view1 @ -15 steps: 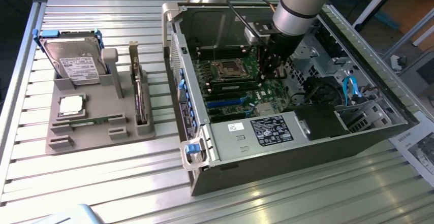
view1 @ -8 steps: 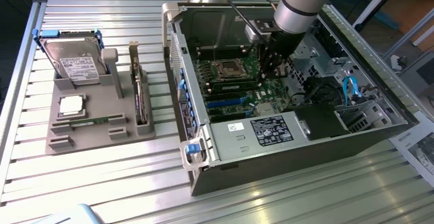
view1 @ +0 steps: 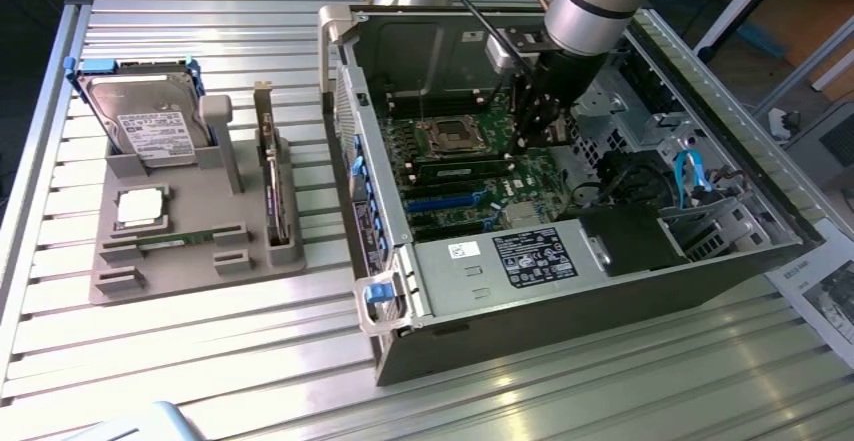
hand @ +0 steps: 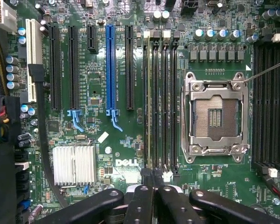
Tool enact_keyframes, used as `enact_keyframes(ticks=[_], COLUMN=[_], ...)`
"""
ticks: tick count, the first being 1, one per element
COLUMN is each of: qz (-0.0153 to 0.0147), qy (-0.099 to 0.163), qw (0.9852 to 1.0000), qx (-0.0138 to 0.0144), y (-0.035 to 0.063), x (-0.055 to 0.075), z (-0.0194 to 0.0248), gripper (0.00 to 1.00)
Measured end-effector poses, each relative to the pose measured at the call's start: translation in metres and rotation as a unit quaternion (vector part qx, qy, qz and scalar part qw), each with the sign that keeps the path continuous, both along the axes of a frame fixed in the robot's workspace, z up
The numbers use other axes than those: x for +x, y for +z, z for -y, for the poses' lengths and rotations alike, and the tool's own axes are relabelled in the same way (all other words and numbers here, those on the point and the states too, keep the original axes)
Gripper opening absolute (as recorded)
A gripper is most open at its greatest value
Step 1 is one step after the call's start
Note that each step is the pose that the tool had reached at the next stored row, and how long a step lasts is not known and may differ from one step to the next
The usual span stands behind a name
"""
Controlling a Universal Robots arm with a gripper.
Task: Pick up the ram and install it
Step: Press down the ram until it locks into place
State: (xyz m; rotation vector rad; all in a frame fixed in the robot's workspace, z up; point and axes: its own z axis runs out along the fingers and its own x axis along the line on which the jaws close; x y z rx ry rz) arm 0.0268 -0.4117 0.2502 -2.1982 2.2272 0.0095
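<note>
Item: slatted metal desk (view1: pixel 200 361), ribbed surface catching light. Lying directly on it: a grey parts holder (view1: pixel 200 251) sitting toward the exterior view's left, and an open computer case (view1: pixel 561 291) resting on its side toward the exterior view's right, just beside the holder. A pale blue object (view1: pixel 140 423) is poking in at the near edge.

Your exterior view is looking down from high at the open case (view1: pixel 561 261); your wrist view is facing its motherboard (hand: pixel 98 154) closely, which both views share.
</note>
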Motion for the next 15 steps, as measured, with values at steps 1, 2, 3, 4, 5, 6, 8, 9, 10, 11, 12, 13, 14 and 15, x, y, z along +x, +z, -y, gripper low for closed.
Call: enact_keyframes(ticks=[1, 2, 3, 4, 5, 6, 8, 9, 10, 11, 12, 13, 14, 15], qz=[0.0, 0.0, 0.0, 0.0, 0.0, 0.0, 0.0, 0.0, 0.0, 0.0, 0.0, 0.0, 0.0, 0.0], qy=[0.0, 0.0, 0.0, 0.0, 0.0, 0.0, 0.0, 0.0, 0.0, 0.0, 0.0, 0.0, 0.0, 0.0], qw=[1.0, 1.0, 1.0, 1.0, 1.0, 1.0, 1.0, 1.0, 1.0, 1.0, 1.0, 1.0, 1.0, 1.0], qx=[-0.0001, -0.0001, 0.0, -0.0001, -0.0001, -0.0001, -0.0001, -0.0001, -0.0001, 0.0, -0.0001, -0.0001, -0.0002, -0.0001], y=[0.0001, 0.0001, 0.0, 0.0, 0.0001, 0.0001, -0.0001, -0.0002, -0.0003, -0.0005, -0.0006, -0.0008, -0.0008, -0.0008], x=[0.0, 0.0, 0.0, 0.0, 0.0, 0.0, -0.001, -0.002, -0.005, -0.009, -0.016, -0.023, -0.03, -0.034], z=[0.0, 0.0, 0.0, 0.0, 0.0, 0.0, 0.0, 0.0, 0.0, 0.0, 0.0, 0.0, 0.0, 0.0], gripper=[0.1, 0.1, 0.1, 0.1, 0.1, 0.1, 0.1, 0.1, 0.1, 0.1, 0.1, 0.1, 0.1, 0.1])
